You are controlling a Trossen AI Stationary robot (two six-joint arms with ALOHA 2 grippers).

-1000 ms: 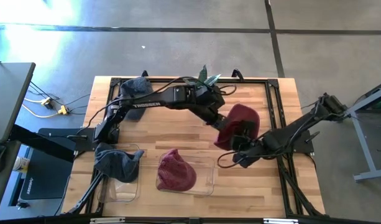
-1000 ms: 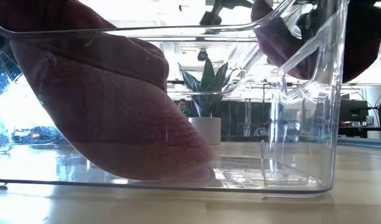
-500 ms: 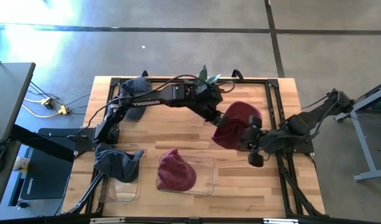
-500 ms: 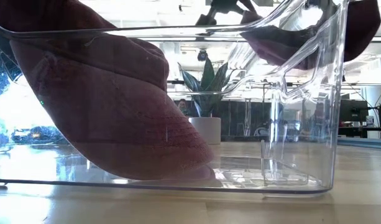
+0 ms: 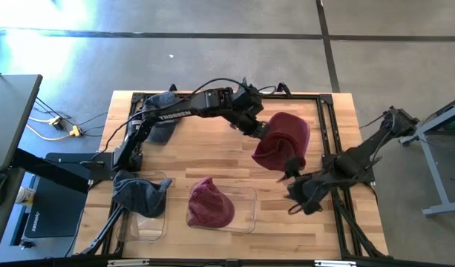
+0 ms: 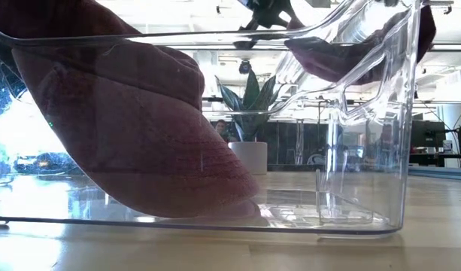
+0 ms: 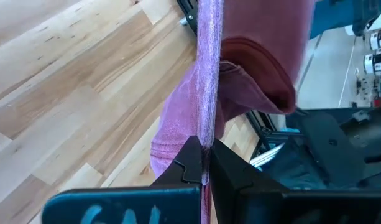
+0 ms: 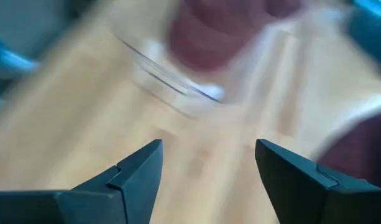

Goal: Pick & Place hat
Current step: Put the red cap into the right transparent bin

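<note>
A maroon hat (image 5: 283,141) hangs over the table's right half with my left gripper (image 5: 263,133) shut on it. The same hat (image 6: 358,45) shows high up in the low view, through the bin's wall. My right gripper (image 5: 298,189) stands open just nearer than the hat, touching nothing; its fingers (image 8: 140,171) are spread wide. A second maroon hat (image 5: 210,204) lies in a clear bin (image 5: 247,213) near the front edge, its lower edge on the bin's floor (image 6: 290,214). My left gripper pinches a thin edge of the maroon hat (image 7: 203,140) between its two fingers, coming at it from the table's left side. The hat is lifted clear of the table and hangs from the hold, bunched and slack.
A grey-blue hat (image 5: 138,193) sits in another clear bin (image 5: 151,221) at the front left. One more grey hat (image 5: 160,104) lies at the far left. A black frame (image 5: 327,111) runs along the table's edges. Bare wood lies between the bins and the far edge.
My right gripper has let go of the maroon hat, opened, and drawn away toward the table's near edge. My left gripper has carried the hat a little toward the far edge; the hat now hangs from it alone.
</note>
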